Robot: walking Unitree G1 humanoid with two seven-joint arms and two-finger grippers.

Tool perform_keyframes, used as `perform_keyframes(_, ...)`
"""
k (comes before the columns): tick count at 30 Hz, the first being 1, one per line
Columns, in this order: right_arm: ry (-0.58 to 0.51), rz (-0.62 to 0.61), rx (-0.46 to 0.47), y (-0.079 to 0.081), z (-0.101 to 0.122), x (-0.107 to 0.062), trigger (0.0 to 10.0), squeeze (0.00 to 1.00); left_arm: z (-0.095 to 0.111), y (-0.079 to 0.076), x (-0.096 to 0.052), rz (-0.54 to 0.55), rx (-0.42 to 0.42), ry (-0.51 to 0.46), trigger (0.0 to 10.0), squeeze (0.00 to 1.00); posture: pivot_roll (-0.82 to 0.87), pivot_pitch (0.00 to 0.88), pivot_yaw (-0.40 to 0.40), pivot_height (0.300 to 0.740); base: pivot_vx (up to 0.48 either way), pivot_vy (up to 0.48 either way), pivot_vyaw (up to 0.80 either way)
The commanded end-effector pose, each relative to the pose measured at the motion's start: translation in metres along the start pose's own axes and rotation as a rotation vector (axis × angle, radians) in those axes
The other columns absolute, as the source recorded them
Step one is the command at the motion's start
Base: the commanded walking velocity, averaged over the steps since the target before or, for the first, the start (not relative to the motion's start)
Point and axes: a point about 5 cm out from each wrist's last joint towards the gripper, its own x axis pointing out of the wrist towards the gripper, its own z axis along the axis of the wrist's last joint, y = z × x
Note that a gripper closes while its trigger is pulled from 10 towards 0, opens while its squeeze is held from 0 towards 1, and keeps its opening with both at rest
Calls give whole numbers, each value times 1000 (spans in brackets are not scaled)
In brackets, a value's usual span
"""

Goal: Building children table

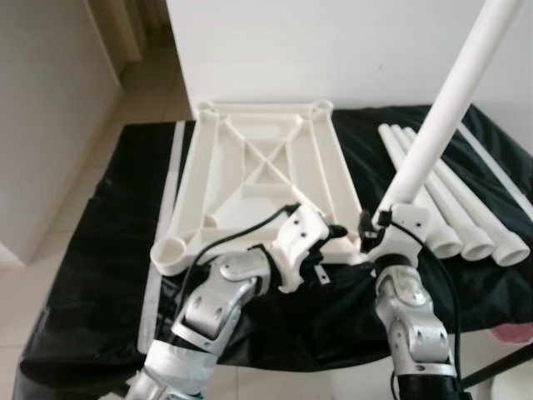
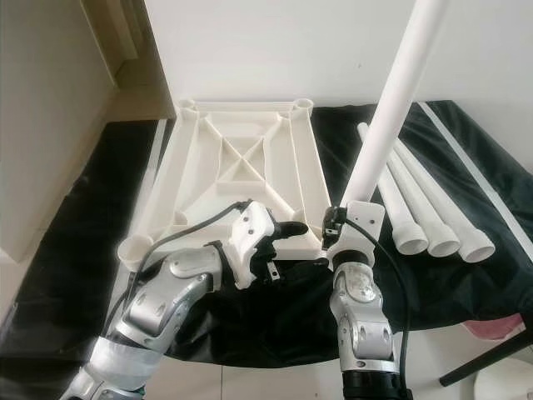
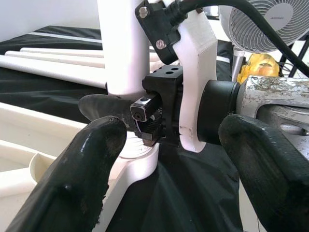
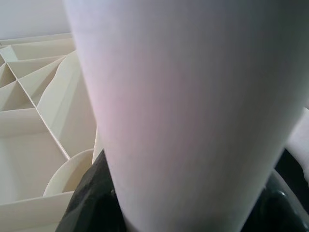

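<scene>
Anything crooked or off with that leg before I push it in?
Yes: the leg in the right gripper leans away from the tabletop instead of standing square over the near right corner socket. The three spare legs lie tidy on the black cloth.

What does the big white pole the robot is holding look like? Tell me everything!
The white table leg is a long, smooth, round tube that looks like plastic. It stands tilted, its top leaning away to the robot's right. The right gripper is shut on its lower end, at the near right corner socket of the upside-down tabletop. Whether it is seated in the socket is hidden.
</scene>
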Motion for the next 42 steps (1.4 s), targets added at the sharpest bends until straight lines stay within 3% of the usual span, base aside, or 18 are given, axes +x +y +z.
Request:
perform_keyframes(1, 81, -13, 90, 6, -13, -5, 10000, 0, 1, 1, 0, 2, -5, -4, 10000, 0, -120, 0, 40, 740, 0, 0, 0)
perform_keyframes(8, 64, 16, 50, 8, -9, -4, 10000, 0, 0, 0, -1, 3, -9, -4, 10000, 0, -117, 0, 38, 740, 0, 0, 0)
perform_keyframes(9, 50, 39, 44, 9, -7, -4, 10000, 404, 0, 0, -1, 3, -8, -4, 10000, 0, -115, 0, 38, 740, 0, 0, 0)
perform_keyframes(11, 41, 56, 41, 9, -5, -4, 10000, 404, 0, 0, -1, 3, -8, -3, 10000, 0, -115, 0, 38, 740, 0, 0, 0)
perform_keyframes(12, 27, 81, 40, 9, -3, -4, 10000, 1000, 0, 0, -1, 3, -9, -3, 10000, 0, -113, 0, 38, 740, 0, 0, 0)
perform_keyframes(19, -23, 227, 54, 6, 8, 1, 10000, 1000, 0, -1, -1, -2, -9, -2, 10000, 0, -114, 0, 41, 740, 0, 0, 0)
perform_keyframes(24, -30, 322, -4, 1, 10, 4, 10000, 1000, 0, -2, 0, -7, -3, 4, 10000, 0, -118, 0, 41, 740, 0, 0, 0)
perform_keyframes(25, -30, 373, -26, -3, 10, 6, 10000, 0, -1, -2, 1, -9, -2, 6, 10000, 0, -122, 0, 41, 740, 0, 0, 0)
perform_keyframes(27, -52, 471, -101, -14, 13, 12, 10000, 0, -1, -2, 1, -11, -2, 6, 10000, 0, -123, 1, 38, 740, 0, 0, 0)
perform_keyframes(32, -62, 585, -161, -23, 16, 17, 10000, 0, -1, -3, 1, -10, -4, 4, 10000, 0, -121, 7, 34, 740, 0, 0, 0)
perform_keyframes(42, -14, 818, -277, -28, 15, 31, 10000, 0, 1, -2, 1, -5, -8, 1, 10000, 0, -107, 22, 34, 740, 0, 0, 0)
